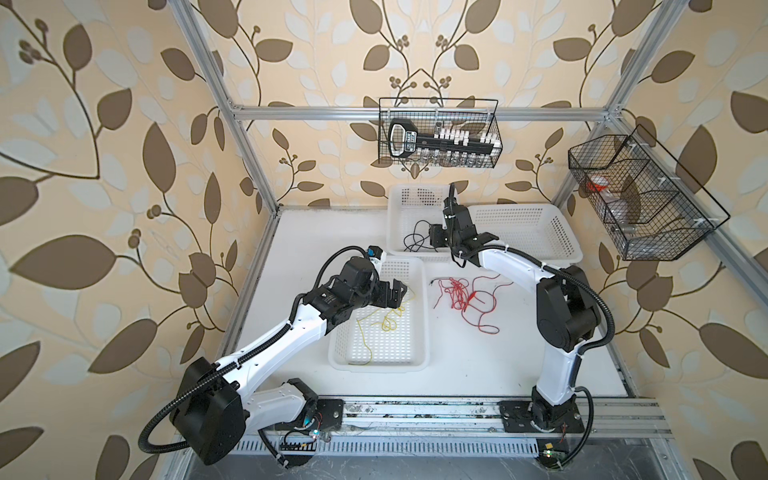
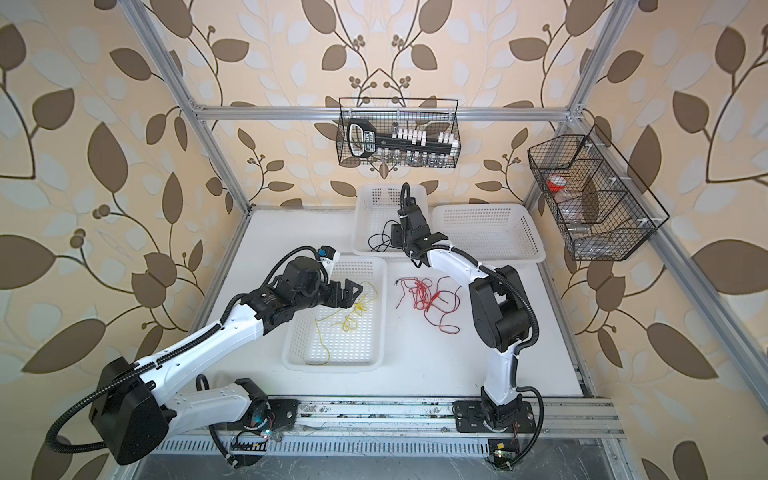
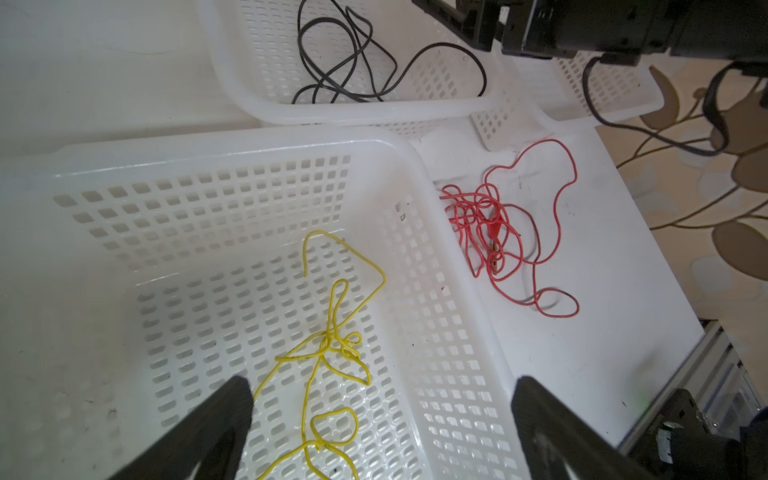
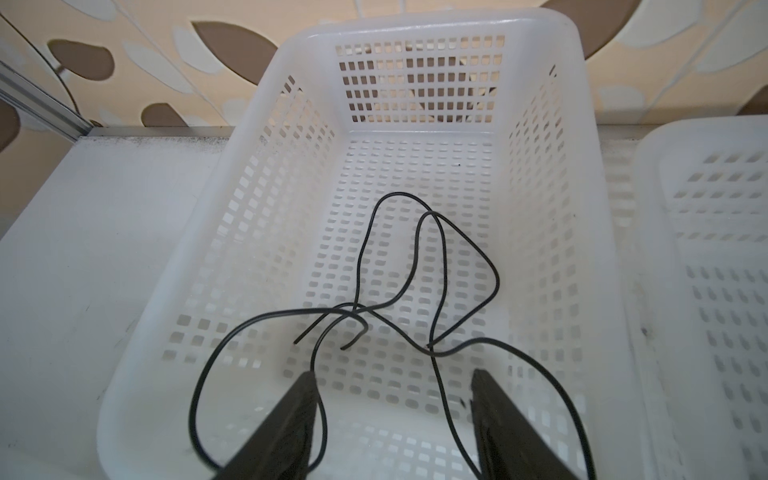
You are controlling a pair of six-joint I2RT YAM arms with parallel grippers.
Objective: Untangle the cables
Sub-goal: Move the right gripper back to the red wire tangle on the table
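Black fingers of the right gripper (image 4: 392, 376) stand apart, gripping nothing, over the black cable (image 4: 356, 307) lying loose in the far white basket (image 4: 436, 16). The left gripper (image 3: 382, 386), jaws wide, hovers above the yellow cable (image 3: 332, 345) in the near basket (image 3: 232, 145). Red cables (image 3: 486, 212) lie tangled on the table (image 3: 582, 353) beside it. All look light, limp and springy; a free end or outer loop seems a better hold than the knot.
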